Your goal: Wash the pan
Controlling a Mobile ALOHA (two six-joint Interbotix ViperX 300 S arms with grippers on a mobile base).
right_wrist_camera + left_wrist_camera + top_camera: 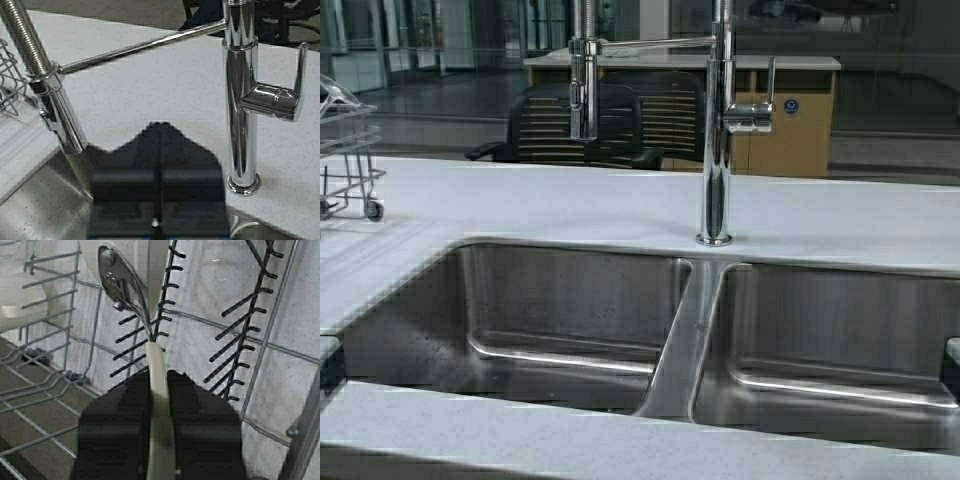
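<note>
In the left wrist view my left gripper (160, 377) is shut on the short cream-white handle (157, 357) of the pan (140, 260). The pan stands on edge among the black tines of a wire dish rack (240, 305), and a metal bracket (116, 282) joins handle to body. Most of the pan's body is cut off by the frame edge. My right gripper (160, 127) is shut and empty, above the sink edge between the spray head (57, 110) and the faucet column (240, 100). Neither gripper nor the pan shows in the high view.
A double steel sink (570, 300) with a centre divider (680, 330) lies ahead. The tall chrome faucet (717, 130) stands behind it with its spray head (583, 90) over the left basin. The dish rack (345, 150) is at far left. A pale dish (25, 290) sits in the rack.
</note>
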